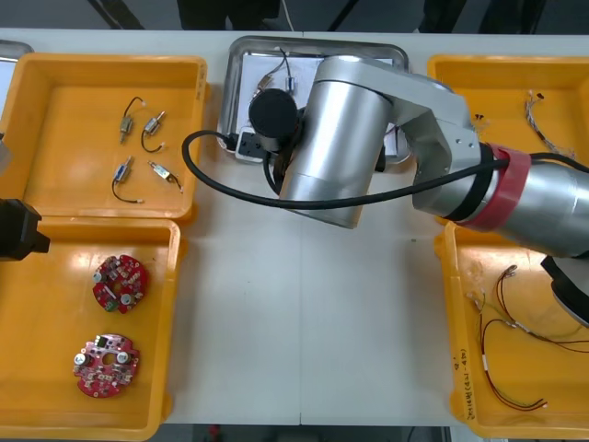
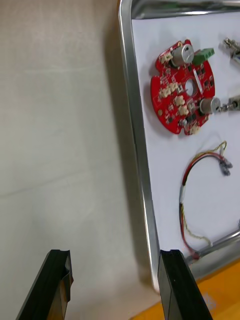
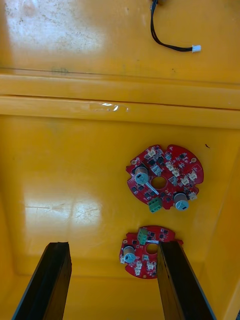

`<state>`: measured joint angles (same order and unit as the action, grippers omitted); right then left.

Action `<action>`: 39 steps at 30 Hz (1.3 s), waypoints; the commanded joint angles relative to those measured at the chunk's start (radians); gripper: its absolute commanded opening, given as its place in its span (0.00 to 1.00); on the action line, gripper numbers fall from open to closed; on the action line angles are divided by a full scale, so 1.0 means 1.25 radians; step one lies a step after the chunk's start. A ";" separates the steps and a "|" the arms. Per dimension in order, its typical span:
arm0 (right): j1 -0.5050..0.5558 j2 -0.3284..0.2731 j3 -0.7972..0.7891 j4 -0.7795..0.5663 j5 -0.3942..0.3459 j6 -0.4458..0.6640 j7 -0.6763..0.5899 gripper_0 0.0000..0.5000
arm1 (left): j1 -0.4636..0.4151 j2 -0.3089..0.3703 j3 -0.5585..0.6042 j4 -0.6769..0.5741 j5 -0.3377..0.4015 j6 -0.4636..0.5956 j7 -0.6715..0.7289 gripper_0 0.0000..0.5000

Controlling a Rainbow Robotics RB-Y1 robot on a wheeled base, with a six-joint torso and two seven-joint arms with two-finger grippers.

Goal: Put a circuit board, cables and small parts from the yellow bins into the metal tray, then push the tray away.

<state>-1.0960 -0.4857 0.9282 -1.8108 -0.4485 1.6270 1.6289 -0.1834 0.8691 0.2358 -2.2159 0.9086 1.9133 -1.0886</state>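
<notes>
The metal tray (image 2: 138,150), white inside, holds a red circuit board (image 2: 183,88), a red and yellow cable (image 2: 192,200) and small metal parts (image 2: 231,47). My right gripper (image 2: 115,256) is open and empty at the tray's side. One finger (image 2: 172,280) is at the rim and the other is over bare table. In the front view my right arm (image 1: 350,138) reaches across the tray (image 1: 241,55) and hides the gripper. My left gripper (image 3: 114,247) hangs open above two red circuit boards (image 3: 165,177) in a yellow bin (image 3: 60,165).
At the left, one yellow bin (image 1: 55,83) holds small metal parts with black cables (image 1: 143,138), and the nearer bin (image 1: 37,350) holds two boards (image 1: 120,283). The right bins hold a twisted cable (image 1: 538,120) and red and yellow cables (image 1: 506,350). My left arm (image 1: 18,230) is at the table's left edge.
</notes>
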 commanded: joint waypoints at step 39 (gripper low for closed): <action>0.629 -0.205 -0.912 -0.485 -0.397 0.234 -0.178 1.00 | 0.013 0.034 0.024 -0.021 0.000 0.005 -0.092 1.00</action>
<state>-0.3754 -0.6869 -0.1242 -2.3879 -0.9121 1.9169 1.4432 -0.1824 0.8693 0.2371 -2.2170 0.9086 1.9134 -1.0887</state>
